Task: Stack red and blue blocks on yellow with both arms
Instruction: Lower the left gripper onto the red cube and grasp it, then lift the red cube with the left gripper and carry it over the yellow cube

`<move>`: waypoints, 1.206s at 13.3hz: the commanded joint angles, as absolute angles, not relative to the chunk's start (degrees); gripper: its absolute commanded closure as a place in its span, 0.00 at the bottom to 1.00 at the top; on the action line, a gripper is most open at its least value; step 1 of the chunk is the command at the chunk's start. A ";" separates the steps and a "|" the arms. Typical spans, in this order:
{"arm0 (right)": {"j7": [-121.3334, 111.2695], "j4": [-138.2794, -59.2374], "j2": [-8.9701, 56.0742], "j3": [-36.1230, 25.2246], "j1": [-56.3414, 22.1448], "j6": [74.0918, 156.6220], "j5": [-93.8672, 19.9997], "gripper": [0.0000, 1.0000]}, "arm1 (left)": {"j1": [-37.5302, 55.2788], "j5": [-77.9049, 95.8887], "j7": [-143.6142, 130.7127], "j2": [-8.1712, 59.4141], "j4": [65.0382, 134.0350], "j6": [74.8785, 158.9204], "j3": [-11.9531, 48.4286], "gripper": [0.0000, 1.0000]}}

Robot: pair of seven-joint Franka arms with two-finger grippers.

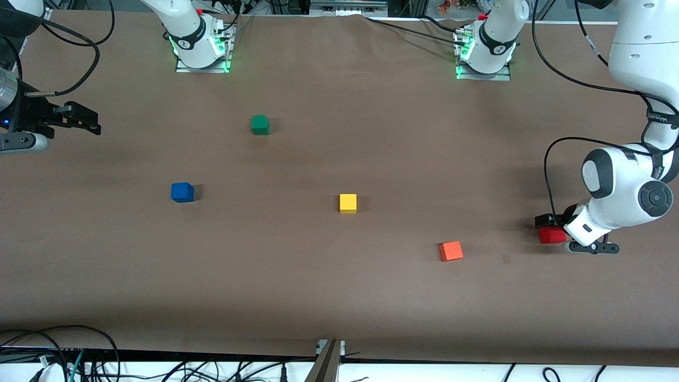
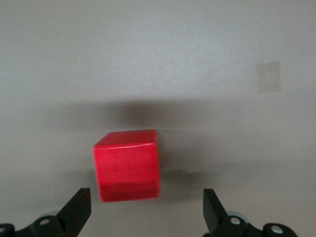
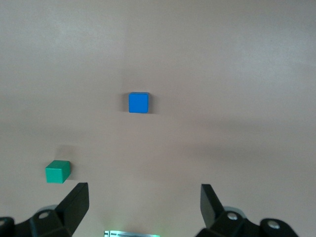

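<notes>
The red block [image 1: 551, 235] sits on the table at the left arm's end. My left gripper [image 1: 550, 227] is low right at it, open, and grips nothing. In the left wrist view the red block [image 2: 127, 165] lies just ahead of the gap between the open fingers [image 2: 79, 212], nearer one finger than the other; the left gripper [image 2: 146, 213] is not closed on it. The blue block [image 1: 182, 192] and the yellow cube [image 1: 348, 203] sit apart on the table. My right gripper [image 1: 91, 121] hangs open and empty over the right arm's end. The right wrist view shows the blue block [image 3: 138, 102] ahead of my right gripper [image 3: 143, 203].
A green cube [image 1: 260, 124] sits nearer the arm bases, also in the right wrist view [image 3: 58, 171]. An orange cube [image 1: 451, 251] lies between the yellow cube and the red block, nearer the front camera. A small tape mark [image 1: 505, 259] is on the brown table [image 1: 339, 297].
</notes>
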State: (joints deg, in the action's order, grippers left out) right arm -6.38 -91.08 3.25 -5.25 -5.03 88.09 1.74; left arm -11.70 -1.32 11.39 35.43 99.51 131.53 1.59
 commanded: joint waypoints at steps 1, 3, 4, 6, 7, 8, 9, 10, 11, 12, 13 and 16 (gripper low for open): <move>-6.94 -91.76 2.29 -4.57 -4.04 88.42 0.62 0.00 | -12.66 -2.29 13.71 35.24 100.37 132.80 1.93 0.00; -6.94 -91.76 2.29 -4.57 -4.04 88.42 0.62 0.00 | -12.66 -2.20 13.62 35.68 100.55 133.85 1.93 0.00; -6.94 -91.76 2.29 -4.57 -4.04 88.42 0.62 0.00 | -12.66 -2.11 13.62 36.03 100.55 134.03 1.93 0.00; -6.94 -91.76 2.29 -4.57 -4.04 88.33 0.62 0.00 | -12.66 -2.11 13.62 36.38 100.55 134.73 1.93 0.08; -6.94 -91.76 2.29 -4.57 -4.04 88.33 0.62 0.00 | -12.66 -2.11 13.62 36.47 100.46 134.82 1.93 0.23; -6.94 -91.76 2.29 -4.57 -4.04 88.33 0.62 0.00 | -12.66 -2.11 13.62 36.47 100.37 134.82 1.93 0.36; -6.94 -91.76 2.29 -4.57 -4.04 88.42 0.62 0.00 | -12.66 -2.11 13.54 36.56 100.28 134.82 1.93 0.53; -6.94 -91.76 2.29 -4.57 -4.04 88.33 0.62 0.00 | -12.66 -2.02 13.27 36.48 100.02 134.82 1.93 0.66; -6.94 -91.76 2.29 -4.57 -4.04 88.33 0.62 0.00 | -12.66 -1.85 12.92 36.47 99.85 134.82 1.93 0.79; -6.94 -91.76 2.29 -4.57 -4.04 88.33 0.62 0.00 | -12.57 -1.58 12.83 36.47 99.67 134.82 1.93 0.88; -6.94 -91.76 2.29 -4.57 -4.04 88.42 0.62 0.00 | -12.57 -1.50 12.83 36.30 98.71 134.56 1.93 0.94; -6.94 -91.76 2.29 -4.57 -4.04 88.33 0.70 0.00 | -10.21 -1.41 10.83 32.27 95.90 129.31 5.34 0.96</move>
